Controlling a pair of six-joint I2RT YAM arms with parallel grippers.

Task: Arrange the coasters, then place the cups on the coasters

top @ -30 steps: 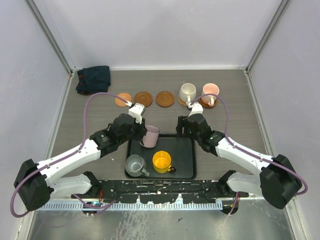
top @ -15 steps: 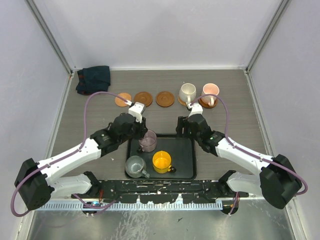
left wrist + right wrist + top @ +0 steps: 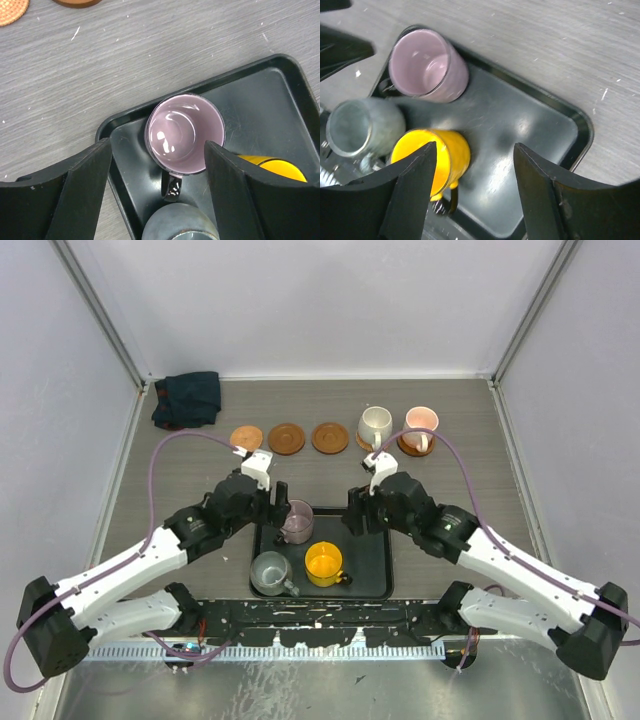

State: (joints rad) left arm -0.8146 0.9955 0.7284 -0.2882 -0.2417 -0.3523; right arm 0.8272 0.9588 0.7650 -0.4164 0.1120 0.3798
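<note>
Cups: purple cup [image 3: 185,132] stands upright in tray [image 3: 270,95] corner. L wrist cam shows my left hand [image 3: 157,150] open, not touching it. Right hand [image 3: 474,150] is open over empty right part of tray. Only top cam shows cream cup [image 3: 376,424] and pink cup [image 3: 421,420] on coasters, plus 3 bare coasters [image 3: 286,437].

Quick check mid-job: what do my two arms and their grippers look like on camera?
The left arm and right arm have white links and black joints, each with a looping purple cable. The left gripper and right gripper have broad black fingers.
</note>
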